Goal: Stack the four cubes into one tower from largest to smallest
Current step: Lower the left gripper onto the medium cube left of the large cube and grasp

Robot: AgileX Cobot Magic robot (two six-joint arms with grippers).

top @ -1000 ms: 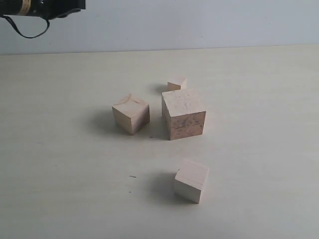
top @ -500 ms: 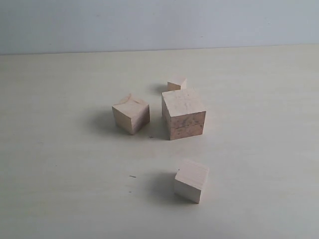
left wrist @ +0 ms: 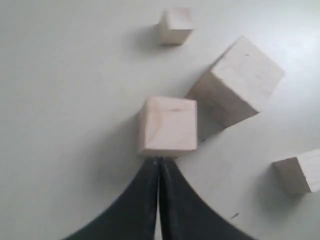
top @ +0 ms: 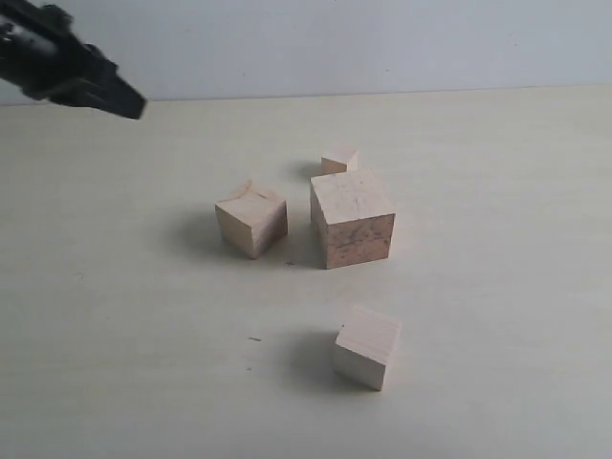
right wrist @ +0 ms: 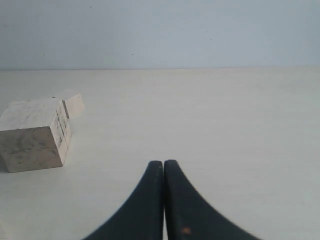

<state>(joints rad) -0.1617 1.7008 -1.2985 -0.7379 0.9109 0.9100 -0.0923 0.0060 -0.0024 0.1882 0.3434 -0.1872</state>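
We count the four cubes, each standing singly on the pale desk [top: 115,335]. None rests on another, so stacking is not yet begun.

- The largest cube [top: 352,218] is darker, with mottled brown grain on its near face. It sits about mid-desk.
- The second cube [top: 251,220] stands just left of the largest, with a narrow gap between them. It is turned so that a vertical edge faces near.
- The smallest cube [top: 339,159] is just beyond the largest on the far side, close to it but apart.
- The third cube [top: 367,346] is paler. It stands alone on the near side, well apart from the other three, and is also turned at an angle.

The left claw [top: 132,103] is up in the air at the far left, well apart from every cube. Its black fingers are pressed tip to tip with nothing between them. Its wrist camera looks down on all four cubes, with the second cube lying just ahead of the tips.

The right claw [right wrist: 163,164] likewise has its fingers pressed together and grips nothing. Its camera looks level across the desk toward the grey wall [right wrist: 200,30]. From there we see the largest cube off to one side, with the smallest showing behind it.
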